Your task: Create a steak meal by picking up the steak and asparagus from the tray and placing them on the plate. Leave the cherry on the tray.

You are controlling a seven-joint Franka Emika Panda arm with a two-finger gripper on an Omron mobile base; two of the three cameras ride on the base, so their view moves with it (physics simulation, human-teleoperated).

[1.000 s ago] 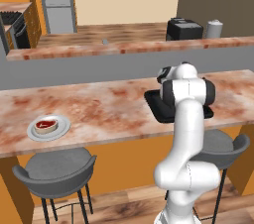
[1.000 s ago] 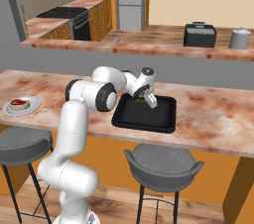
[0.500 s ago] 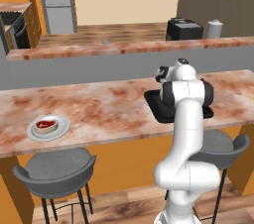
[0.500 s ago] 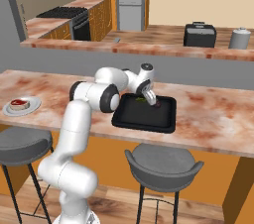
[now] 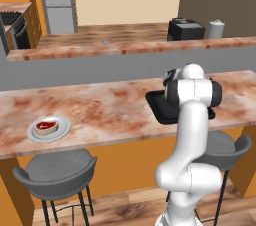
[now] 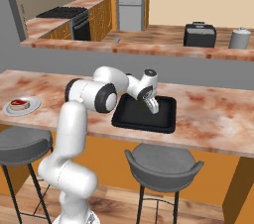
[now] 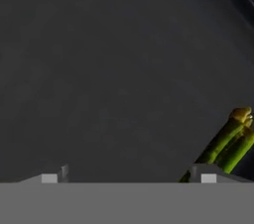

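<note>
Kitchen bar counter (image 5: 100, 107), reddish marbled stone, one; grey bar stools beneath it, two (image 6: 162, 161). Rear counter holds one black toaster (image 6: 200, 35) and one grey canister (image 6: 239, 38). Items on bar counter: one round pale plate (image 5: 48, 129) near its left end, carrying one steak (image 5: 46, 126), red-topped, resting at the plate's centre; one black tray (image 6: 146, 113), rectangular with low rim, well apart from the plate toward the right. Asparagus (image 7: 225, 142), one bundle of green stalks with a yellowish tip, lying on the tray floor, seen in the hand view at lower right, just beside the right-hand fingertip. Cherry: cannot be made out. Arm: one, white, rising from the base, elbow folded over the counter edge, forearm reaching across to the tray, hand pitched steeply downward. Gripper (image 6: 154, 107) hangs low over the tray interior; fingertips (image 7: 208, 174) stand wide apart, nothing between them, asparagus outside the gap.
</note>
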